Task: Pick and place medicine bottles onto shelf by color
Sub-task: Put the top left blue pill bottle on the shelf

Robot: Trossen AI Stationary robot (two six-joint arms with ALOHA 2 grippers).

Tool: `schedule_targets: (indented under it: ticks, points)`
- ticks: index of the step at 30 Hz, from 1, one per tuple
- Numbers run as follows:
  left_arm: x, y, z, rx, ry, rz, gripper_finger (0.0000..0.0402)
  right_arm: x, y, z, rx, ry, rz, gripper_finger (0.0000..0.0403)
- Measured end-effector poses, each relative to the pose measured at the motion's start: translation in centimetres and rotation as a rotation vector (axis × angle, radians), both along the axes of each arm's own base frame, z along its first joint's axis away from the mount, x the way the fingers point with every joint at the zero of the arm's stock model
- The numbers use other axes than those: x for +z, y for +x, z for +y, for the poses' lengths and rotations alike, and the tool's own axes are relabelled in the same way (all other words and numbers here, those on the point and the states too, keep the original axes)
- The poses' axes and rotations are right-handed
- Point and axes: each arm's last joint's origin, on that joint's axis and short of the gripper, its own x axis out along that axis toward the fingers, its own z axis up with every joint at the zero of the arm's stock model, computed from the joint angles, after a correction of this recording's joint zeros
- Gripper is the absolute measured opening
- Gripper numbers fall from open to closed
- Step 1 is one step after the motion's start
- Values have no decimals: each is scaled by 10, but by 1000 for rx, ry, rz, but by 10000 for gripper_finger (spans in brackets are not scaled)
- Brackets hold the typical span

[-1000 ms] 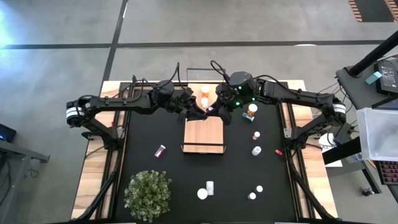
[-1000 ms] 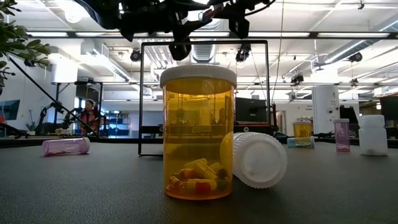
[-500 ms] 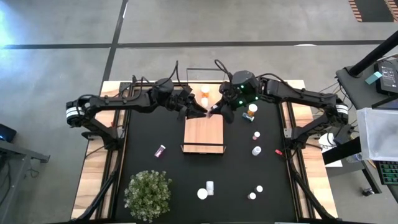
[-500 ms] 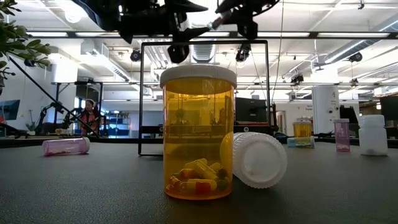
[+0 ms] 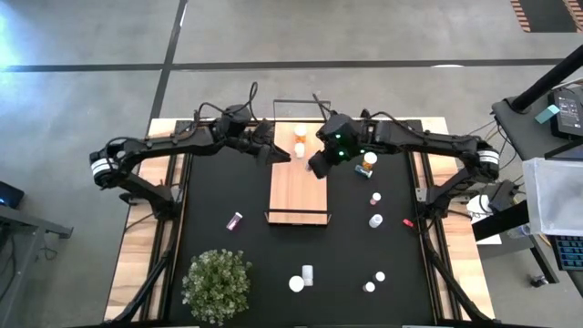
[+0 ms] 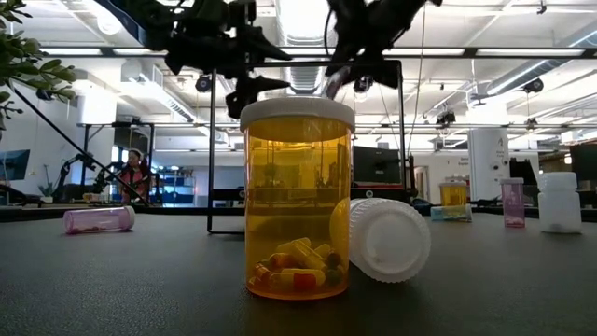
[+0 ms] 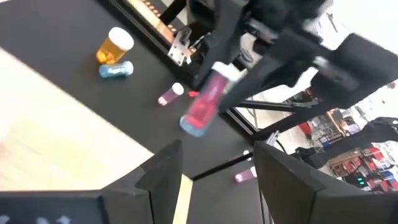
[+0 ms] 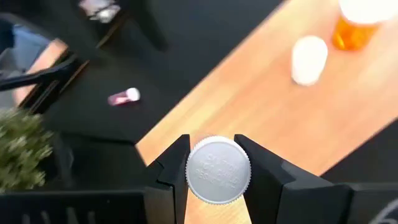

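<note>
Both arms have drawn apart since a second ago, when their tips met over the middle of the shelf [image 5: 298,189]; the pink bottle has passed from the left gripper to the right one.

From left to right, then. A loose pink bottle [image 5: 235,220] lies on its side on the black mat, left of the shelf. The left gripper [image 5: 271,153] hangs beside the shelf's far left corner, fingers parted and empty (its wrist view looks straight between them). On the far end of the pale, smooth wood board stand an amber bottle [image 5: 301,134] and a white bottle [image 5: 299,149]. The right gripper [image 5: 314,167] hovers over the shelf's far right part, clamped on the held pink bottle [image 7: 204,106], a translucent pink cylinder with a ribbed white cap, tilted in the grip.

I judge the handover finished and the placing step in hand. Next the right arm needs to lower the bottle upright onto bare wood, apart from the amber and white ones, then release gently, since so slim a cylinder would tip and roll.
</note>
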Motion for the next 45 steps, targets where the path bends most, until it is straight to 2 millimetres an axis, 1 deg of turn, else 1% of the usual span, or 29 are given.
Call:
schedule_targets:
  ticks: [5, 8, 11, 14, 19, 24, 28, 32, 41, 45]
  points:
    - [15, -13, -2, -16, 15, -48, 180, -29, 17, -4, -69, 27, 90, 107]
    - [30, -23, -8, -14, 41, -94, 180, -44, 27, -7, -101, 37, 134, 107]
    - [44, -34, -14, -16, 71, -147, 180, -55, 37, -10, -142, 26, 168, 107]
    - [57, -46, -21, -16, 98, -192, 180, -61, 48, -10, -151, 10, 182, 107]
    - [77, -66, -32, -16, 142, -271, 180, -67, 65, -5, -136, -25, 214, 107]
    - [91, -82, -41, -16, 177, -331, 180, -70, 70, -1, -138, -130, 323, 107]
    - [97, -90, -46, -19, 215, -363, 180, -70, 74, 3, -85, -202, 347, 107]
    - [98, -91, -46, -18, 217, -366, 180, -72, 79, 5, -4, -258, 340, 107]
    - [96, -90, -45, -17, 212, -357, 180, -96, 86, 4, 121, -322, 417, 107]
    - [95, -90, -45, -16, 210, -354, 180, -100, 90, 3, 144, -339, 415, 107]
